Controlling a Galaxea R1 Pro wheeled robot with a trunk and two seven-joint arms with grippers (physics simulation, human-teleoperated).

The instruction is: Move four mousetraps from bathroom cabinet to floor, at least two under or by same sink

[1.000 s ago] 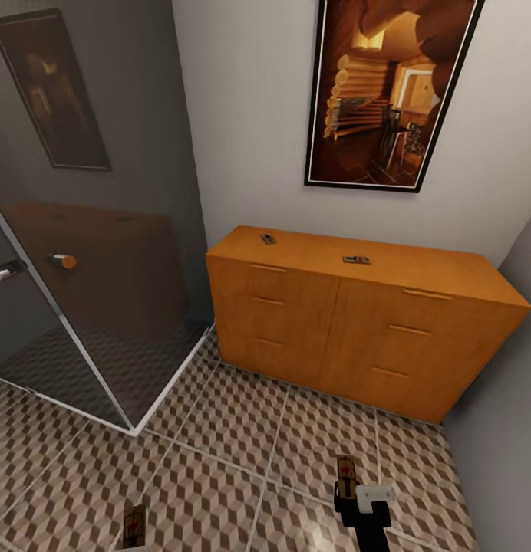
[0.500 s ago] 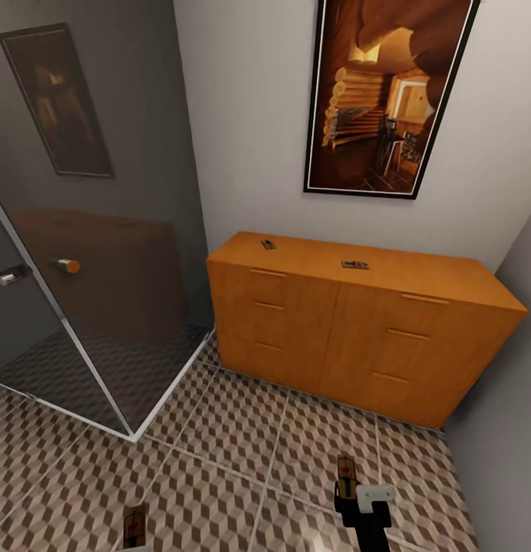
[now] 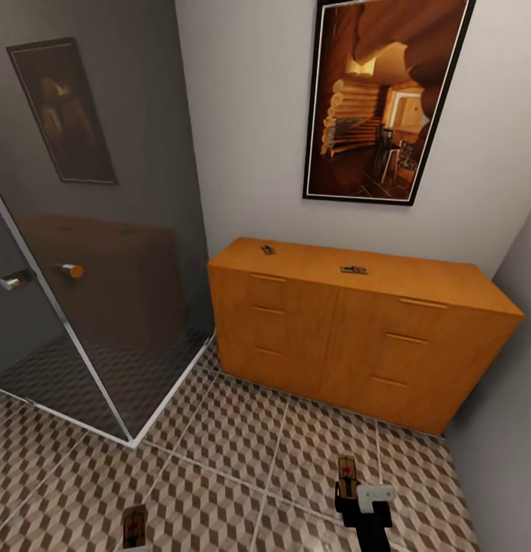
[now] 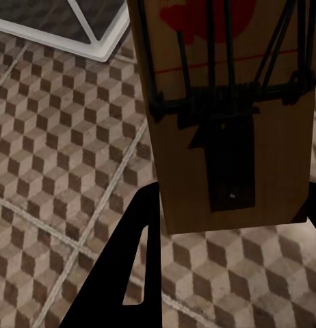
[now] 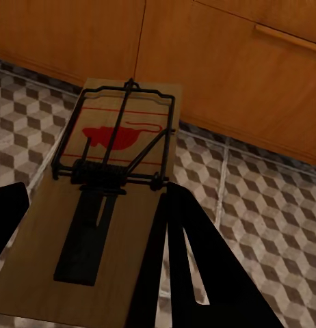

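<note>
Four mousetraps: one clamped in the right gripper (image 3: 348, 491), one in the left gripper (image 4: 226, 225), both low in frame, apparently bound for the floor (image 3: 242, 445); two remaining (image 3: 267, 249) (image 3: 354, 270) atop the cabinet (image 3: 357, 337), centre frame.

**Cabinet top and tiled floor**

The orange-brown cabinet (image 3: 350, 330) stands on the cube-patterned bathroom floor (image 3: 219, 468), its back against the pale wall. Two mousetraps lie flat on its smooth top, well apart: one mousetrap (image 3: 267, 249) near the cabinet's left end, toward the back edge, and a second mousetrap (image 3: 354, 270) near the middle, closer to the front edge. To the cabinet's left, the white base rail of a glass shower screen (image 3: 104, 337) also rests on the tiles.
</note>
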